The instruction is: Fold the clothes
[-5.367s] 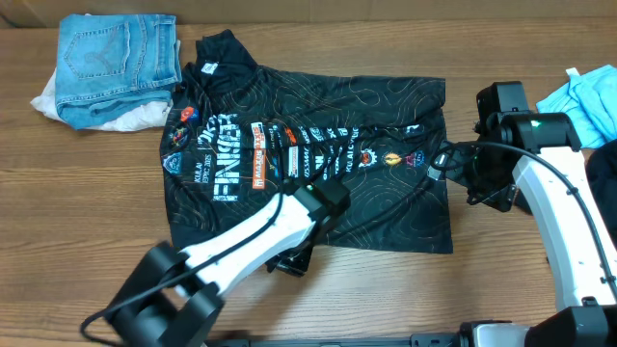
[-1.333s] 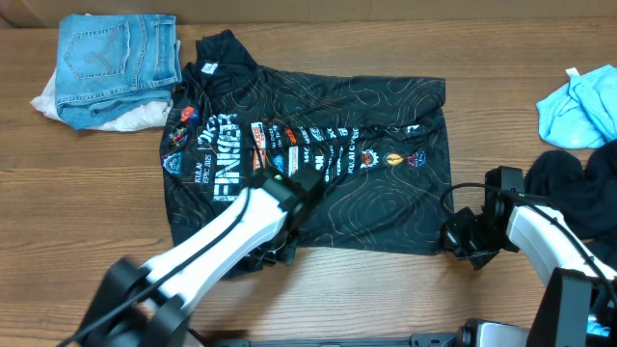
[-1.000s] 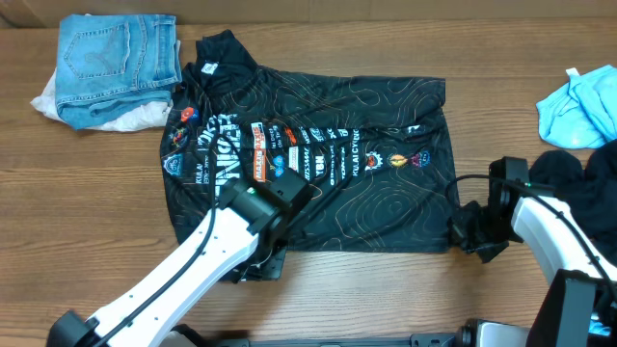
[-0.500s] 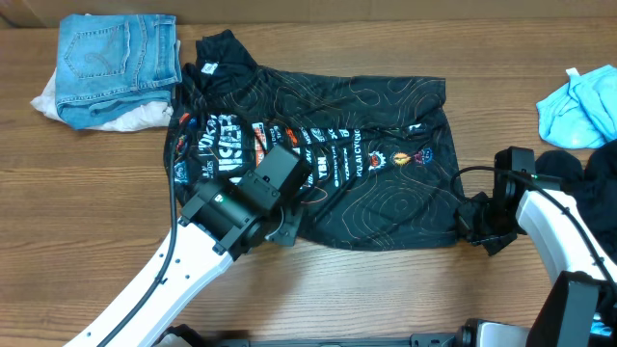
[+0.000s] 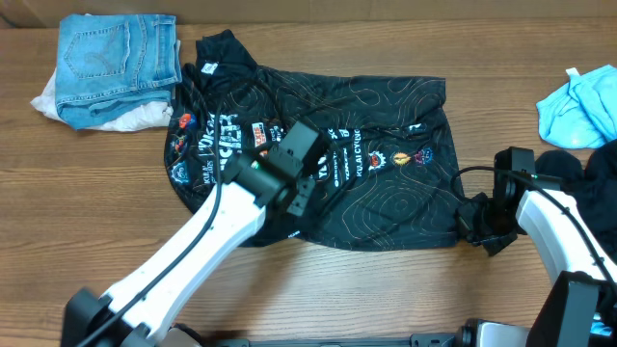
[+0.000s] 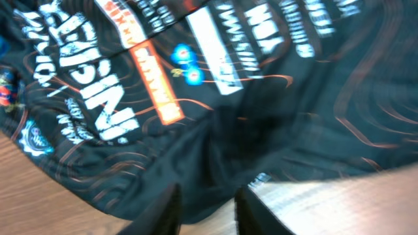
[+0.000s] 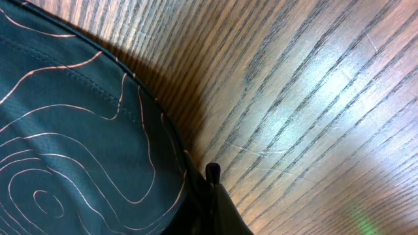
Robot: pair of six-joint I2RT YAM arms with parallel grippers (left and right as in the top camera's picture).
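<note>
The black jersey with tan contour lines and white lettering lies spread flat in the middle of the wooden table, its collar towards the far left and its hem towards the right. The left gripper hangs over the left half of the jersey, near its near edge. In the left wrist view its two fingers stand apart with a clear gap; only the cloth below shows between them, and nothing is gripped. The right gripper sits at the jersey's near right corner. In the right wrist view its jaws are pressed together, and the jersey's edge runs right into the fingertips, so they pinch the cloth there, low over the bare wood. A plain black garment lies at the right edge of the table, just behind the right arm, with a light blue garment farther back. Folded jeans rest on a white cloth at the far left corner, just beside the jersey's collar.
</note>
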